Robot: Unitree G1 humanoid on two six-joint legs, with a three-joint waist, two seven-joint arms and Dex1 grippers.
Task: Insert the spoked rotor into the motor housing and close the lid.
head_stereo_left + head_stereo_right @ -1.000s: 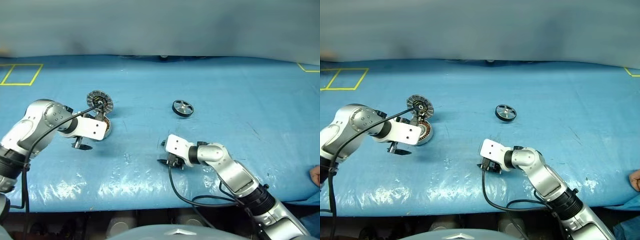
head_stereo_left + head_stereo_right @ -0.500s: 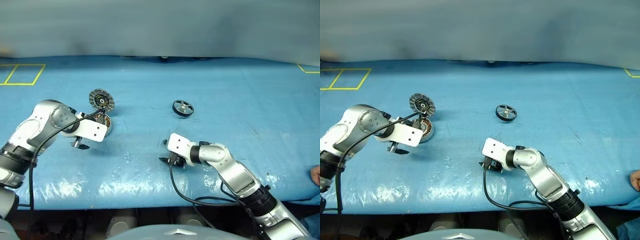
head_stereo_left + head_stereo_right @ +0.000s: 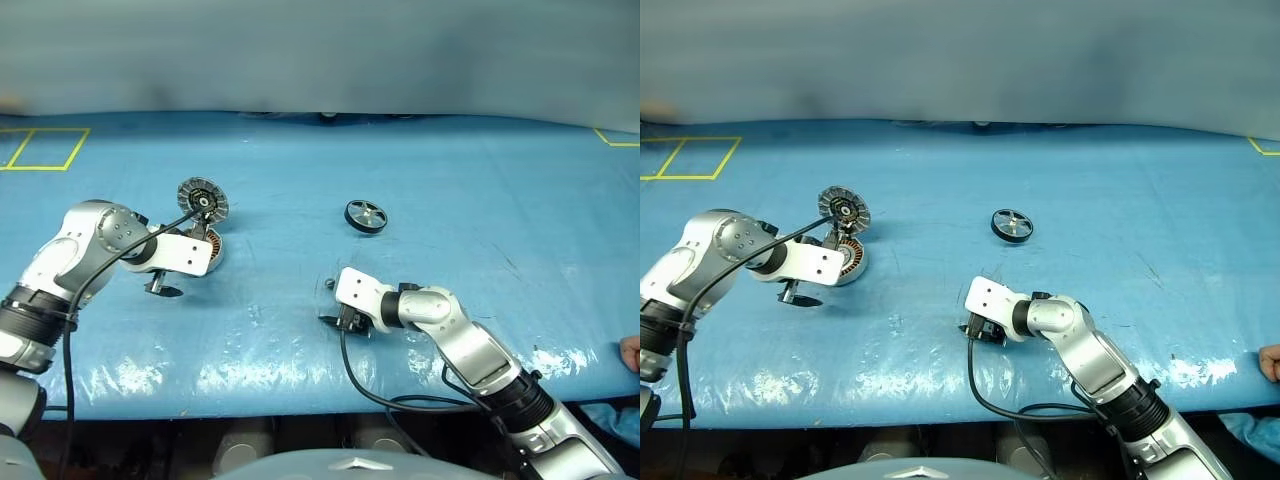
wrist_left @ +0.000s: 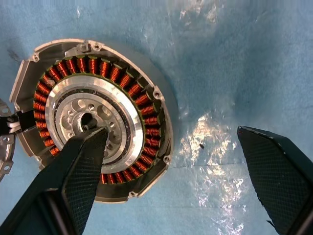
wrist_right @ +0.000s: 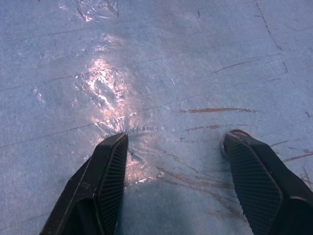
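- A blue plastic sheet (image 3: 430, 180) is covering the whole work surface, wrinkling and glaring under the light near the front edge.
- Yellow tape lines (image 3: 45, 148) are marking a rectangle at the far left corner of the sheet, and another yellow corner is showing at the far right edge.
- A black cable (image 3: 985, 385) is looping from the right wrist down toward the front edge of the sheet.
- Part of a person's hand (image 3: 630, 352) is resting at the right edge, well apart from the parts.
- The motor housing (image 4: 100, 117) is lying open on the sheet at the left, showing its copper-brown ring of windings around a silver hub with small holes.
- The lid (image 3: 203, 199) is standing up on edge at the far side of the housing, joined to it, with its ribbed inner face and dark centre turned toward the camera.
- The spoked rotor (image 3: 366, 215) is lying flat on the bare sheet near the middle, well apart from the housing and from both grippers; nothing is standing between it and the housing.
- The left gripper (image 4: 176, 161) is hanging over the housing with its fingers spread wide and holding nothing; one finger (image 4: 80, 171) is overlapping the hub, the other is over bare sheet beside the rim.
- The right gripper (image 5: 176, 166) is pointing at scuffed sheet where a small round metal piece is lying at one fingertip, its fingers parted and carrying nothing, near the front of the rotor but apart from it.
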